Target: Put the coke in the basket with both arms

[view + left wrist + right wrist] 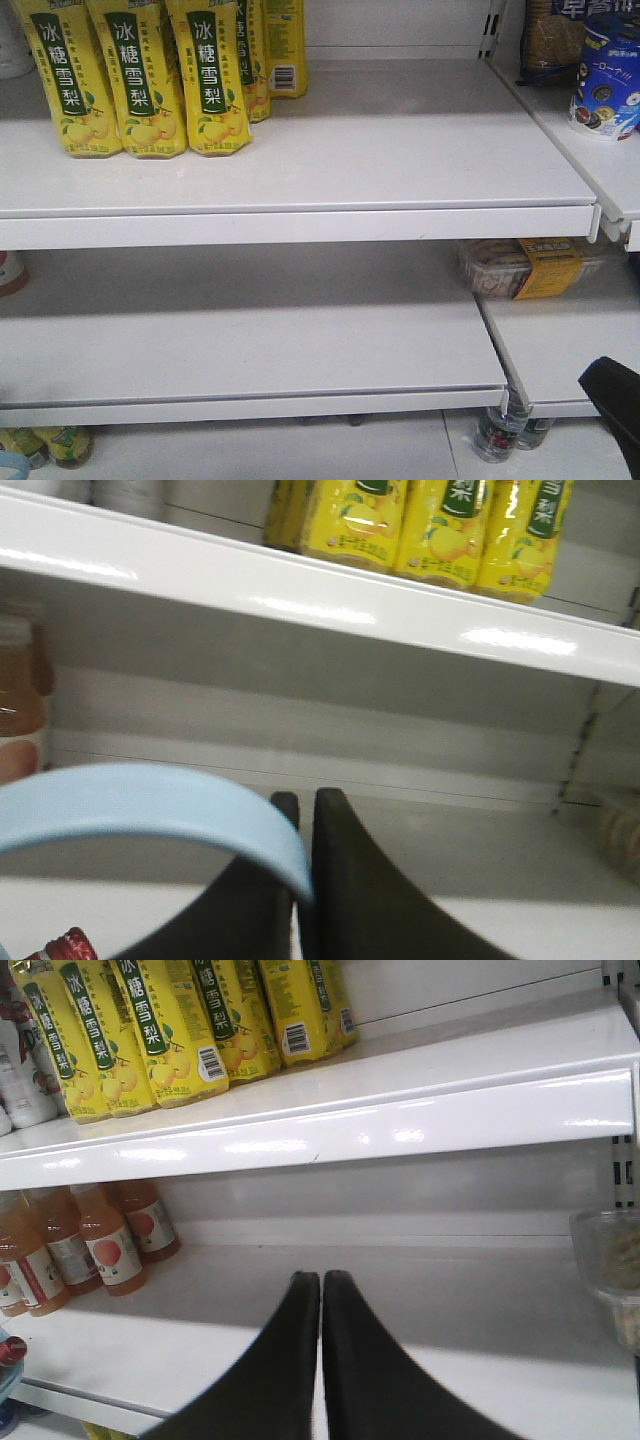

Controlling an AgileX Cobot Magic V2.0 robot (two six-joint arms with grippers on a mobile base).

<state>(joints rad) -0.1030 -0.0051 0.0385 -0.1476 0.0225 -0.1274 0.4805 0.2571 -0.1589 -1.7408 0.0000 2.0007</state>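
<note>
The basket shows mainly as its light blue handle [150, 800], which arcs across the left wrist view. My left gripper [305, 800] is shut on that handle where it passes between the black fingers. A red ribbed cap [68, 946], apparently the coke, peeks up at the bottom left below the handle, and its body is out of frame. A sliver of the light blue basket [10, 465] sits at the front view's bottom left corner. My right gripper [321, 1278] is shut with nothing in it, in front of the middle shelf. It shows as a black shape [612, 400] at the front view's lower right.
Yellow pear-drink bottles [140, 80] stand on the upper white shelf [300, 215]. Orange juice bottles [100, 1240] line the middle shelf at the left. A clear snack box [525, 268] lies on the right-hand shelf. Small bottles [497, 432] stand on the lower shelf under the middle shelf.
</note>
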